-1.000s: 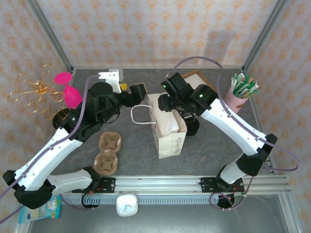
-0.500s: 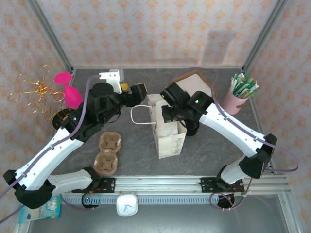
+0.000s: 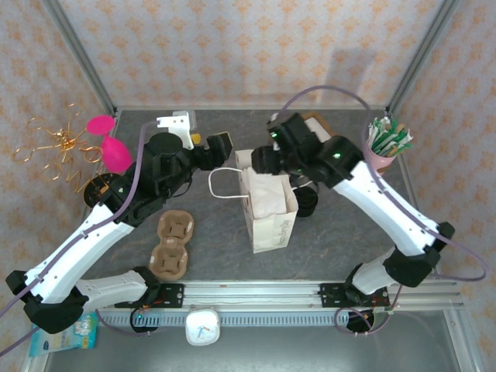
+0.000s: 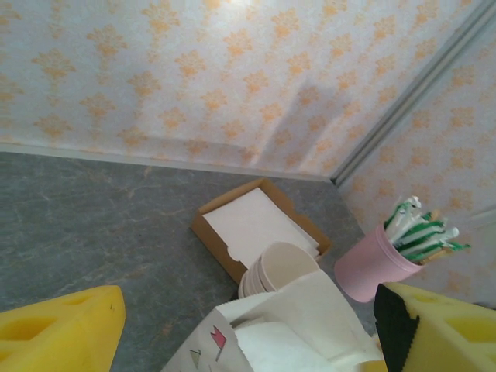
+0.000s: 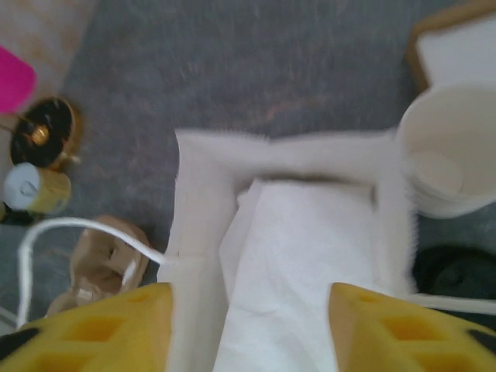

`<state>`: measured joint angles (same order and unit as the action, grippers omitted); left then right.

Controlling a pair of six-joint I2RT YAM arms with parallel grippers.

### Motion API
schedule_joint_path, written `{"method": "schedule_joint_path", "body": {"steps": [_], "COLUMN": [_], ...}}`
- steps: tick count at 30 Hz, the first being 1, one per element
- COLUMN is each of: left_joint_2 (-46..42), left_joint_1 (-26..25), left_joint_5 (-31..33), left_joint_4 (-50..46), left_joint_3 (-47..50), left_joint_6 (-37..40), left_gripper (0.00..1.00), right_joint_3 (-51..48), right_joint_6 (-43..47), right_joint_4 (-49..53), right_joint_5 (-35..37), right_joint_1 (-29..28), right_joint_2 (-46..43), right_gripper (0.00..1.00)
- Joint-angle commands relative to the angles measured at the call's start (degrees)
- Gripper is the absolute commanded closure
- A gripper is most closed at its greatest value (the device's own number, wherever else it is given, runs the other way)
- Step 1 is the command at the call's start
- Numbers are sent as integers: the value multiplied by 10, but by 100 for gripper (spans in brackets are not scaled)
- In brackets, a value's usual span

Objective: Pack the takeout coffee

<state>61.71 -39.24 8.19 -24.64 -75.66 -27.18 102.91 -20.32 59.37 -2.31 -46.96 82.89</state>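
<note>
Desk (image 3: 341, 240): one, grey, and it carries everything I'm working with.
Bag (image 3: 273, 221): one white paper bag at centre, upright with its mouth open so it can be loaded from above. White paper lies inside.
Left gripper (image 4: 248, 318): jaws spread wide over the bag's far-left rim, holding nothing. I judge it is idle.
Right gripper (image 5: 252, 310): jaws released and empty, directly above the mouth.
Napkin tray (image 4: 256, 221): one, far right.
Carrier (image 3: 172, 244): one brown piece with two wells, near left.
Pink cup (image 3: 375, 160): one, holding stir sticks.
Lidless cups (image 4: 280, 267): one stack, beside the bag.
Black cup lids: one stack, on the desk just right of the bag.
</note>
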Motion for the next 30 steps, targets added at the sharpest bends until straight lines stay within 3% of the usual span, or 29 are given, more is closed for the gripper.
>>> {"method": "schedule_joint_path", "body": {"steps": [1, 3, 6, 9, 13, 16, 20, 24, 28, 30], "left_joint_2": [-27, -45, -67, -84, -81, -64, -31, 10, 59, 91], "left_joint_1": [10, 36, 91, 171, 252, 261, 272, 286, 304, 307], "left_joint_5": [102, 145, 205, 201, 226, 294, 315, 273, 211, 174], "left_joint_4": [-18, -32, -51, -29, 52, 153, 334, 548, 706, 820], "left_joint_3": [22, 48, 111, 205, 326, 400, 487, 573, 622, 656], "left_joint_6": [-10, -30, -61, -98, -78, -17, 82, 178, 221, 258], "left_gripper": [13, 10, 5, 2, 1, 1, 1, 1, 1, 1], "right_joint_3": [1, -47, -165, -323, -519, -644, -777, -858, -863, -887], "right_joint_6": [8, 22, 36, 51, 60, 88, 128, 168, 204, 225], "right_joint_4": [-16, -63, -150, -263, -413, -549, -756, -941, -1046, -1146], "right_joint_5": [59, 72, 168, 213, 237, 273, 265, 233, 140, 88], "right_joint_1": [86, 166, 257, 325, 357, 369, 407, 434, 451, 454], "right_joint_2": [-74, -122, -204, -272, -302, -290, -233, -155, -91, -73], "right_gripper": [28, 16, 0, 0, 0, 0, 0, 0, 0, 0]}}
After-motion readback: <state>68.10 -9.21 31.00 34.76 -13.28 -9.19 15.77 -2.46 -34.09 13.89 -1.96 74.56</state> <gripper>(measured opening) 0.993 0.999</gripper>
